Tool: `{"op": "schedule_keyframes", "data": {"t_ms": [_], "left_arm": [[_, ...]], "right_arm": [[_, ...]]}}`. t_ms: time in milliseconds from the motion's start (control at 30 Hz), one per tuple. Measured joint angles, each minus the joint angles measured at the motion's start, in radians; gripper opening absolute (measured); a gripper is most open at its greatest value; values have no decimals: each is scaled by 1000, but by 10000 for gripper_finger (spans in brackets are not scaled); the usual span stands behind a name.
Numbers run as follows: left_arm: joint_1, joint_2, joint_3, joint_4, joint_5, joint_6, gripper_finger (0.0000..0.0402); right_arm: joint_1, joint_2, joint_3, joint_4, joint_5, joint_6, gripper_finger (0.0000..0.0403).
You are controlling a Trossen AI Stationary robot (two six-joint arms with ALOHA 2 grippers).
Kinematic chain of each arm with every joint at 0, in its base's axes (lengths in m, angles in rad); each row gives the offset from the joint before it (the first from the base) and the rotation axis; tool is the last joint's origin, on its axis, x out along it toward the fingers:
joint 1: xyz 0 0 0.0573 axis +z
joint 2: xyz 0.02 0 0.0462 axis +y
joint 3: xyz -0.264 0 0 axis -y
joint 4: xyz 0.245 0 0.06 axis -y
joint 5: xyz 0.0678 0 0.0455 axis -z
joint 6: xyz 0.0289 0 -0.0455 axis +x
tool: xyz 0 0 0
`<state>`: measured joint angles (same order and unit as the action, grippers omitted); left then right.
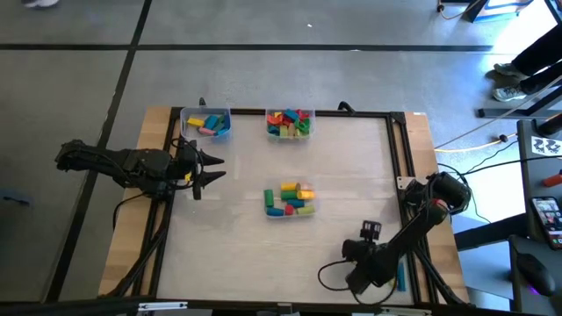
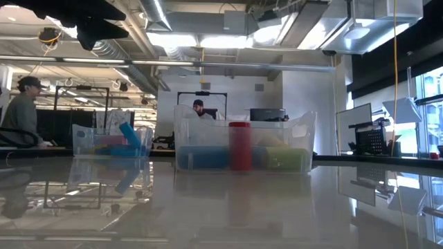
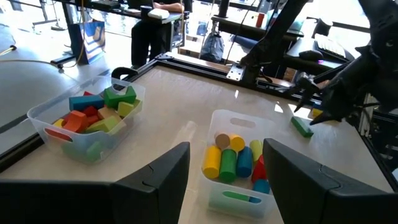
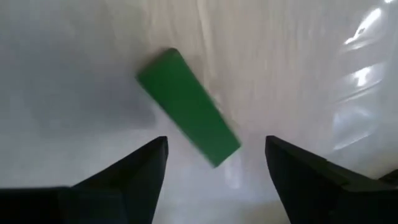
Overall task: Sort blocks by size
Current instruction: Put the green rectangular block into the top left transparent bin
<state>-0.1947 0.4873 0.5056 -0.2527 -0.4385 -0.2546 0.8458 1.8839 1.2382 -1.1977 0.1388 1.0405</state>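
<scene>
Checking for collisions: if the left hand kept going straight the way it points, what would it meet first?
Most likely the tub of coloured cylinders directly ahead of the open left hand, between its fingers. Depth is hard to judge, so it might pass above the rim.

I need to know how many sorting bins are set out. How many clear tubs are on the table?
3. One tub at the far left corner, one tub at the far edge's middle, one tub mid-table. None seems hidden.
</scene>
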Motion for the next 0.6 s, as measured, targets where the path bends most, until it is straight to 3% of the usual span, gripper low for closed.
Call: {"op": "schedule_keyframes", "data": {"t_ms": [367, 600], "left_arm": [[0, 0, 0, -5, 0, 4, 198], [0, 0, 0, -8, 0, 5, 198]], "right_arm": [[-96, -8, -112, 160, -97, -261, 242], [-122, -6, -113, 178, -153, -331, 179]]}}
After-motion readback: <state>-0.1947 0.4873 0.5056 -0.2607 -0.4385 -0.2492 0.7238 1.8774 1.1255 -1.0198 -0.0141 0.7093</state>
